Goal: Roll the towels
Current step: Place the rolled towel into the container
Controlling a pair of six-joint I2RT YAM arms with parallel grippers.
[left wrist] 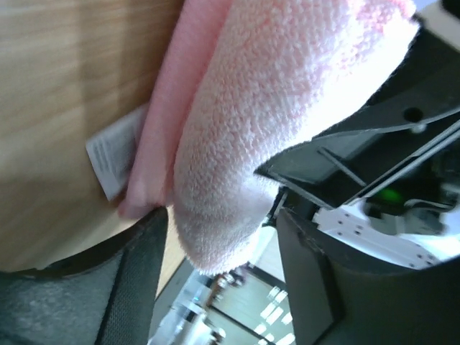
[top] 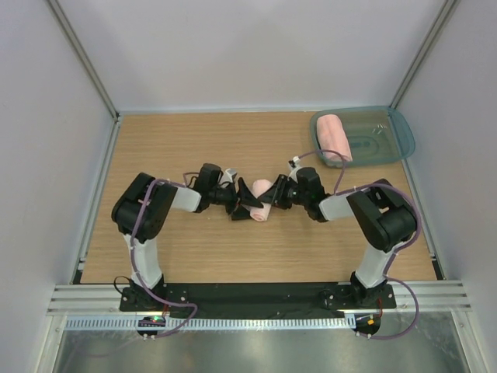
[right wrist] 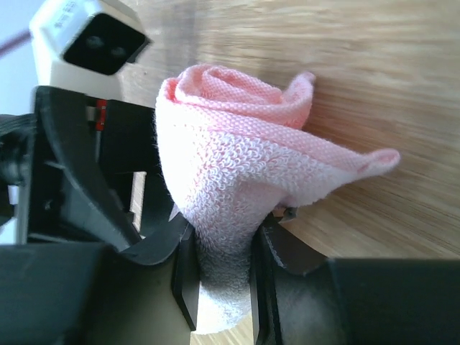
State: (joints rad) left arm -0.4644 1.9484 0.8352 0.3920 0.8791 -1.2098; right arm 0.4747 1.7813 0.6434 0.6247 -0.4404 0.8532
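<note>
The towel (top: 262, 190) is sitting at the middle of the table (top: 194, 256) as a loose roll, directly between the two grippers. In the right wrist view, its wound layers are showing at the upper end as a spiral, and one outer flap is sticking out to the side over the wood. In the left wrist view, a white label (left wrist: 115, 154) is lying against the wood beside the roll's folded edge. Whether the roll is resting on the table or hanging just above it cannot be told.

The right gripper (right wrist: 221, 284) is reaching in from the right. Its fingers (right wrist: 188, 277) are pinching the lower part of the roll, and the cloth is bulging above the jaws. These jaws are closed on the towel.

The left gripper (left wrist: 223, 237) is reaching in from the left, facing the right gripper. Its fingers (left wrist: 136, 280) are standing apart on either side of the roll's end. One finger is lying near the cloth's edge, and a clear gap is showing at the other. These jaws are open and are not clamping the towel.

A second towel (top: 335, 137), also rolled, is lying in the tray (top: 396, 132) at the table's far right corner, well apart from both grippers.
</note>
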